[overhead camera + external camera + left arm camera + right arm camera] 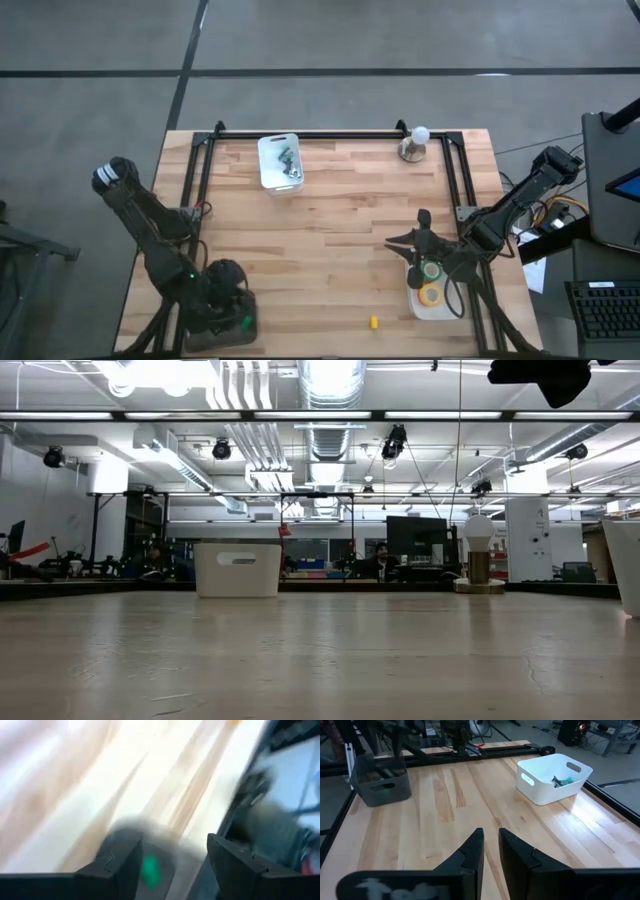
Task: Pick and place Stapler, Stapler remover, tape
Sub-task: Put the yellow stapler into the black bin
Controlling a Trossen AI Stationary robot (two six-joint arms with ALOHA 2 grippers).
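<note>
- Left gripper (170, 865): low at near-left table corner, over dark grey bin (222, 310). Fingers (117, 865) stand wide apart, nothing between them. Green item visible in gap below, too blurred to ID.
- Right gripper (490, 855): fingers nearly together, narrow gap only, nothing gripped. In high view it sits at near-right of table (330, 260), tips pointing toward table centre, just beside the near-right white tray (440, 308).
- Tape: yellow roll (431, 295) and green roll (431, 271) lie in near-right white tray, touching or nearly touching each other; right arm partly covers tray, so rest of contents can't be told.
- Small yellow item (374, 322): loose on wood near front edge, between dark bin and white tray. Too small to ID.
- White bin (280, 161): far edge of table, left of centre. Holds small green/dark items (562, 780); exact type not discernible. Low view shows its handle slot facing camera (237, 568).
- Dark grey bin also seen in right wrist view (382, 782), well apart from white bin, dark contents inside.
- Stapler: can't be located with certainty in any view.
- Bulb on round stand (415, 143): far-right of table, upright.
- Black rail frame (330, 133): runs along far and side edges.
- Background, low view: person seated (380, 563) beyond table.
</note>
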